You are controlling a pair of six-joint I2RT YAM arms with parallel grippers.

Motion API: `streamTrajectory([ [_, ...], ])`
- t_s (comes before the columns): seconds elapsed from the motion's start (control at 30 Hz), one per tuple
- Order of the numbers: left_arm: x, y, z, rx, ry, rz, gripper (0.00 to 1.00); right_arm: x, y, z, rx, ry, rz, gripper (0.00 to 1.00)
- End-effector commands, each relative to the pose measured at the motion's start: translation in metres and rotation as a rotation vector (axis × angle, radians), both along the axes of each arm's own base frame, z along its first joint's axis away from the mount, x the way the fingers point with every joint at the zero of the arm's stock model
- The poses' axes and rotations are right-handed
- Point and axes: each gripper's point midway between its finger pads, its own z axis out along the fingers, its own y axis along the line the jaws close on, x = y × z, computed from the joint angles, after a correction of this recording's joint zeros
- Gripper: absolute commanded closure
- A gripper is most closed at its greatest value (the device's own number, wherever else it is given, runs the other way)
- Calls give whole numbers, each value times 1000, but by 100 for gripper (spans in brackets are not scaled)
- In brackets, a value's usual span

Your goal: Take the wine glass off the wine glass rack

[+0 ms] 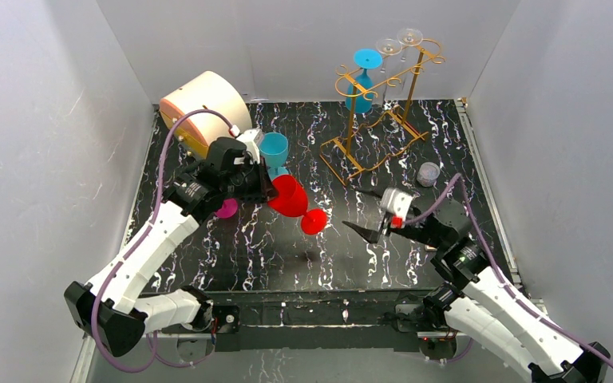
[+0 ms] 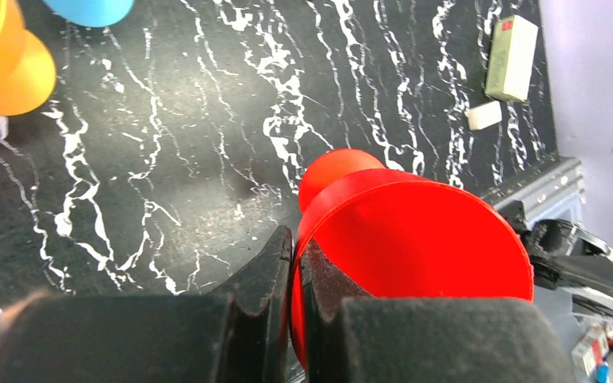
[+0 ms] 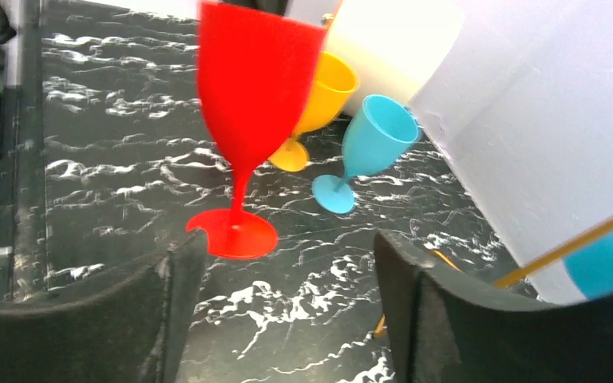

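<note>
Left claw (image 2: pixel 294 255): I find it clenched on the rim of the red wine glass (image 1: pixel 291 197). The glass is off the rack (image 1: pixel 409 96), tilted over the desk (image 1: pixel 271 255) left of centre, its foot pointing toward the right claw (image 1: pixel 365 211). Right claw: released, jaws spread, nothing between them, just beside the foot without touching. The rack stands at the far right of the desk with a blue glass (image 1: pixel 359 100) and clear glasses (image 1: pixel 399 44) hanging on it.
</note>
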Motion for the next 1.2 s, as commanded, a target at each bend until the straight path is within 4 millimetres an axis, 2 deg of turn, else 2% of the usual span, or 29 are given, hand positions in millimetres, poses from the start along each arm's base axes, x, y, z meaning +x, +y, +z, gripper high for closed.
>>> streamTrajectory([
  [0.0, 5, 23, -4, 74, -27, 114, 100, 27, -17, 54, 356, 297, -243, 2],
  [0.03, 9, 30, -7, 101, -27, 158, 100, 38, -26, 61, 456, 434, -334, 1],
  [0.1, 12, 43, -14, 153, -17, 220, 100, 55, -33, 62, 527, 638, -473, 1],
  [0.27, 11, 59, -36, 225, 25, 297, 100, 65, -25, 41, 371, 993, -664, 1],
  [0.4, 16, 80, -49, 308, 16, 398, 100, 61, -8, 23, 227, 1135, -665, 1],
  [0.47, 21, 92, -49, 342, 9, 483, 100, 62, -9, 14, 226, 1207, -722, 1],
  [0.53, 29, 100, -50, 382, -16, 517, 100, 61, -9, 11, 247, 1245, -736, 1],
  [0.67, 38, 116, -62, 490, -18, 536, 100, 63, -22, 12, 416, 1266, -790, 1],
  [0.7, 39, 118, -66, 508, -19, 533, 100, 62, -27, 5, 450, 1274, -813, 1],
  [0.77, 42, 122, -71, 519, -25, 538, 100, 62, -38, 2, 514, 1262, -845, 1],
  [0.87, 49, 129, -74, 494, -21, 553, 100, 63, -64, -4, 577, 1243, -978, 1],
  [1.0, 54, 134, -81, 526, -2, 547, 100, 61, -79, 2, 604, 1205, -1022, 1],
  [1.17, 55, 136, -89, 536, 23, 555, 100, 58, -86, 2, 628, 1208, -1048, 1],
])
